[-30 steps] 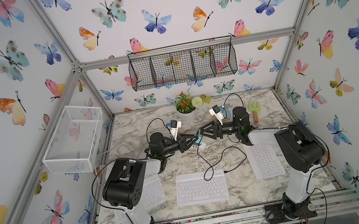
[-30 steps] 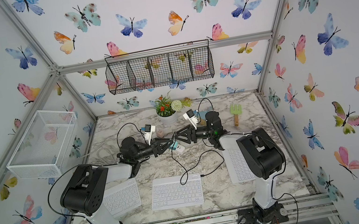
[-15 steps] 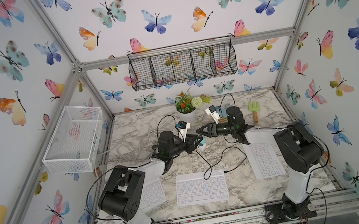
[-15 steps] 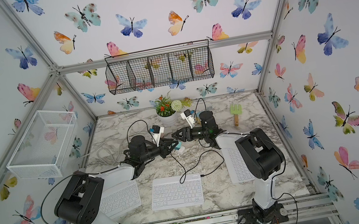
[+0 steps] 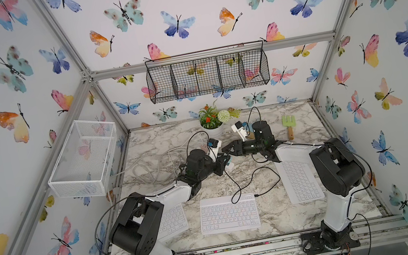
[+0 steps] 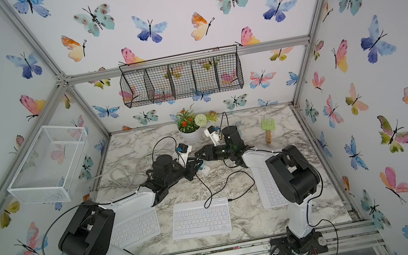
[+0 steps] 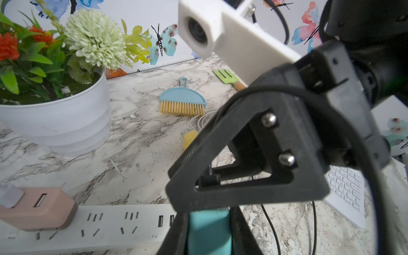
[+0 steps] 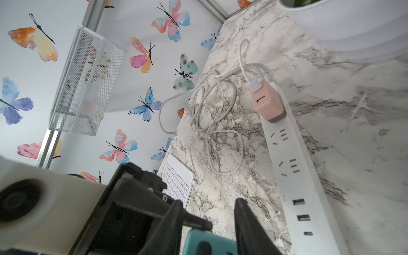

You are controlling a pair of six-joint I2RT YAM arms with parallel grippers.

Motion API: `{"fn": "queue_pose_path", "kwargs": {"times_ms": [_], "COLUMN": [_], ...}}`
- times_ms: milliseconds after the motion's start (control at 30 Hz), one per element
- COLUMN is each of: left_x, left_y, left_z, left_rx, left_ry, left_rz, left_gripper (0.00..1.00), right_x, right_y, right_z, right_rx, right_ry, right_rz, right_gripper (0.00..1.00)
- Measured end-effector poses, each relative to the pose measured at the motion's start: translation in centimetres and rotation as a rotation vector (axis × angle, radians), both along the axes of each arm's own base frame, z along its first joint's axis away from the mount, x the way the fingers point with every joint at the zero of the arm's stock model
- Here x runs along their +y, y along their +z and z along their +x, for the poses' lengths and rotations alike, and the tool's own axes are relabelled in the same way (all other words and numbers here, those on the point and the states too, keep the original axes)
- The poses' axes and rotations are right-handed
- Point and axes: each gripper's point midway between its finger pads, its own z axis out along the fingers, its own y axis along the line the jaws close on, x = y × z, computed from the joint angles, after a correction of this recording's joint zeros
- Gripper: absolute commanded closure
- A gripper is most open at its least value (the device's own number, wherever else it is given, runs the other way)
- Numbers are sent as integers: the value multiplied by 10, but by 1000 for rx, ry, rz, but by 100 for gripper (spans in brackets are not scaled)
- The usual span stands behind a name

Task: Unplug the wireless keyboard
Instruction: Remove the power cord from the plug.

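Wireless keyboard (image 5: 228, 214) on the counter (image 5: 274, 220) at lower centre, black cable (image 5: 261, 194) attached at its upper right corner; left jaws clamped on the teal plug (image 7: 207, 231), right jaws straddling it, grip unclear; unplugging apparently not yet done.

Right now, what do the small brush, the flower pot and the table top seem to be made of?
Small brush: light blue matte back, likely moulded plastic; straw-coloured bristles, natural or synthetic unclear.
Flower pot: white, smooth ribbed wall with soft sheen, plastic or glazed ceramic.
Table top: grey-veined marble look, matte; real stone or printed surface, I cannot tell.
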Motion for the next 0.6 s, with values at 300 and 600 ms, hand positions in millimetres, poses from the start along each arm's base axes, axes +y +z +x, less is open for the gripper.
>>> {"fn": "queue_pose_path", "kwargs": {"times_ms": [300, 600], "left_x": [8, 11], "left_y": [-7, -11], "left_z": [5, 7], "left_rx": [-3, 6], "left_ry": [57, 75], "left_rz": [52, 68], "left_gripper": [96, 71], "right_x": [-1, 1], "right_y": [-5, -6], "right_z": [1, 2], "right_rx": [50, 95], "right_ry": [-31, -52], "right_rz": [-9, -4], "right_gripper": [87, 98]}}
